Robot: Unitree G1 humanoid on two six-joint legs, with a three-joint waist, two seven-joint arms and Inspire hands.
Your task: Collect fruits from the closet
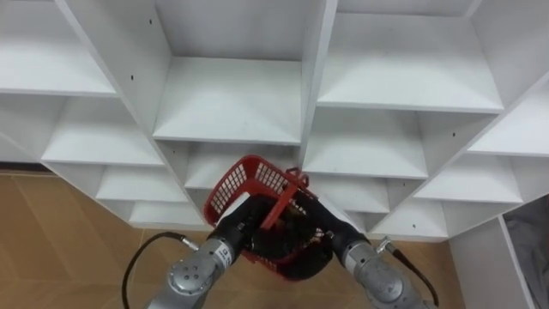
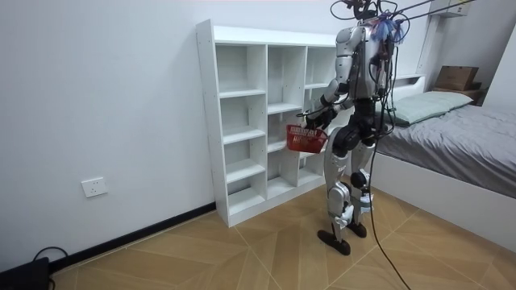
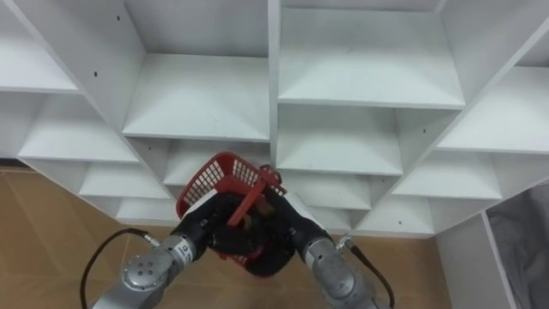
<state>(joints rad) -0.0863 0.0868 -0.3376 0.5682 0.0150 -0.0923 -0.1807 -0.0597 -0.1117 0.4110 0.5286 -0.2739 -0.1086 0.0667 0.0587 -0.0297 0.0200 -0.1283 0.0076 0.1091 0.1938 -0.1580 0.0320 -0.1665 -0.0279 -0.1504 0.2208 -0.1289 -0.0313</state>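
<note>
I hold a red mesh basket (image 1: 244, 182) in front of me at waist height, tilted, its red handle (image 1: 279, 204) swung across the opening. My left hand (image 1: 238, 225) grips the basket's handle with curled fingers. My right hand (image 1: 319, 233) lies against the basket's near right side, its fingers hidden in the dark inside. I cannot make out what is inside the basket. In the room view I stand upright facing the closet (image 2: 242, 121), with the basket (image 2: 306, 140) between me and the shelves.
The white closet (image 1: 232, 94) has several open compartments split by upright panels (image 1: 316, 77). Wooden floor (image 1: 69, 240) lies below. A bed (image 2: 459, 129) stands behind me at the room view's right. A grey edge (image 1: 530, 245) shows at the lower right.
</note>
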